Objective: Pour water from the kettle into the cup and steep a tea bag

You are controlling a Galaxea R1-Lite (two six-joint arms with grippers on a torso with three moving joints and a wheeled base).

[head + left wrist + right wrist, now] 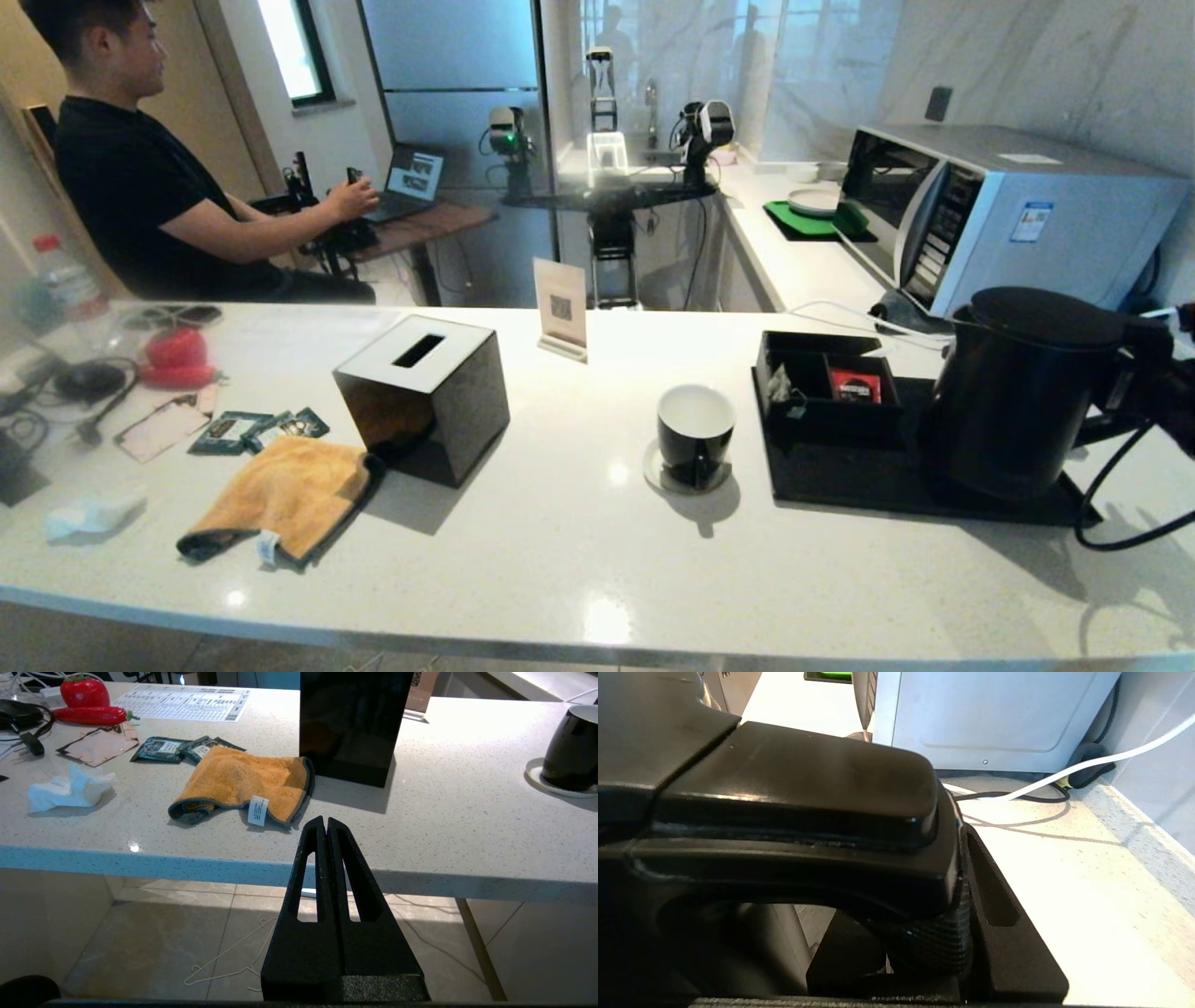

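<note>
The matte black kettle [1018,392] is held upright just over a black tray [840,481] at the right of the counter. My right gripper [1134,373] is shut on its loop handle; in the right wrist view the gripper [924,933] clamps the ribbed grip under the kettle's [784,788] handle top. The black cup [695,434] with a white inside sits on a saucer left of the tray, and it shows at the edge of the left wrist view [572,749]. A pale greyish tea bag [780,383] lies in the black box on the tray. The water is out of view. My left gripper [325,821] hangs shut and empty before the counter's front edge.
A black tissue box [425,397] and an orange cloth [289,495] lie left of the cup, with green packets [257,429] beyond. A red sachet [855,385] sits in the box. A microwave [1008,210] stands behind the kettle. A black cable [1120,504] loops by the tray.
</note>
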